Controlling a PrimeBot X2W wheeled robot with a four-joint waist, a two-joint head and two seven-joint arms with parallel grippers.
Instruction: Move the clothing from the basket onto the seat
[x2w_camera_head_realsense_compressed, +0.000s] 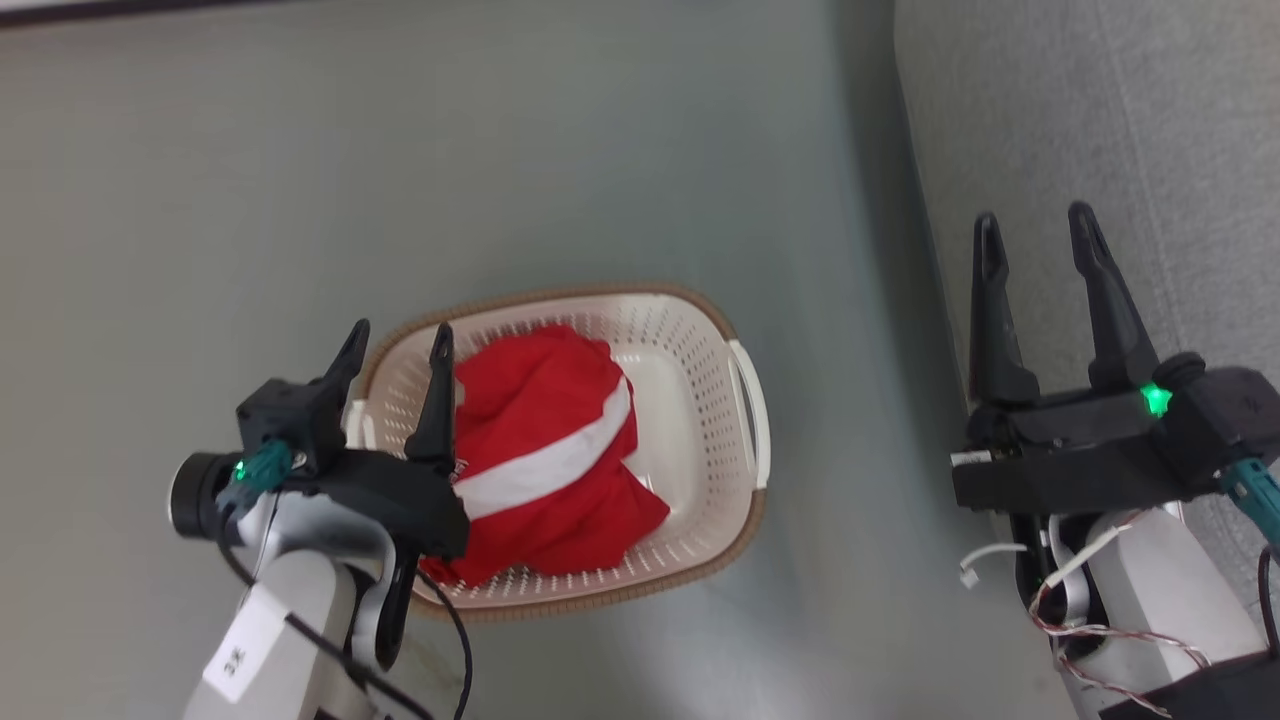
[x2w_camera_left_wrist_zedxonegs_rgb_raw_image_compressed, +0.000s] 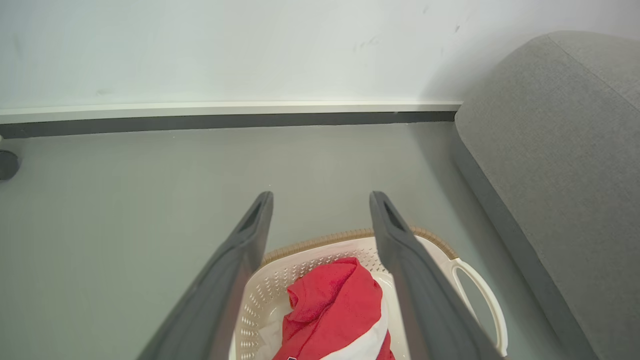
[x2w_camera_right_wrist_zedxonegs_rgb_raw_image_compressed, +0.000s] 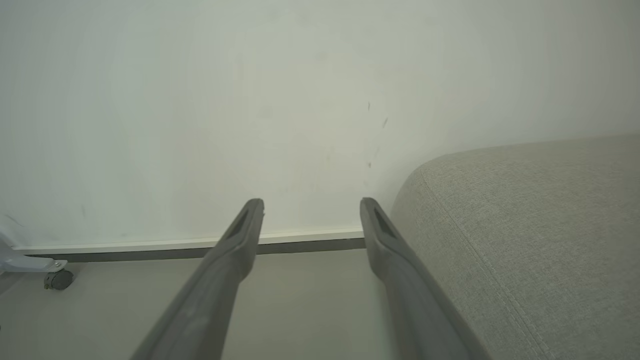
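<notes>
The red clothing (x2w_camera_head_realsense_compressed: 545, 455) with a broad white stripe lies bunched in the cream basket (x2w_camera_head_realsense_compressed: 700, 400) on the floor, at the lower middle of the head view. My left gripper (x2w_camera_head_realsense_compressed: 400, 335) hangs open above the basket's left rim, nothing between its fingers. In the left wrist view the clothing (x2w_camera_left_wrist_zedxonegs_rgb_raw_image_compressed: 332, 310) and the basket (x2w_camera_left_wrist_zedxonegs_rgb_raw_image_compressed: 295, 272) sit below the open left gripper (x2w_camera_left_wrist_zedxonegs_rgb_raw_image_compressed: 320, 200). The grey seat (x2w_camera_head_realsense_compressed: 1110, 130) fills the right side. My right gripper (x2w_camera_head_realsense_compressed: 1035, 225) stands open over the seat's edge, empty. In the right wrist view the open right gripper (x2w_camera_right_wrist_zedxonegs_rgb_raw_image_compressed: 311, 204) has the seat (x2w_camera_right_wrist_zedxonegs_rgb_raw_image_compressed: 530, 225) to its right.
Grey-green floor (x2w_camera_head_realsense_compressed: 400, 150) stretches around the basket. A white wall with a dark skirting strip (x2w_camera_left_wrist_zedxonegs_rgb_raw_image_compressed: 225, 121) runs behind the floor. A small caster wheel (x2w_camera_right_wrist_zedxonegs_rgb_raw_image_compressed: 57, 280) stands near the wall at the left. The basket's white handle (x2w_camera_left_wrist_zedxonegs_rgb_raw_image_compressed: 482, 295) faces the seat (x2w_camera_left_wrist_zedxonegs_rgb_raw_image_compressed: 560, 150).
</notes>
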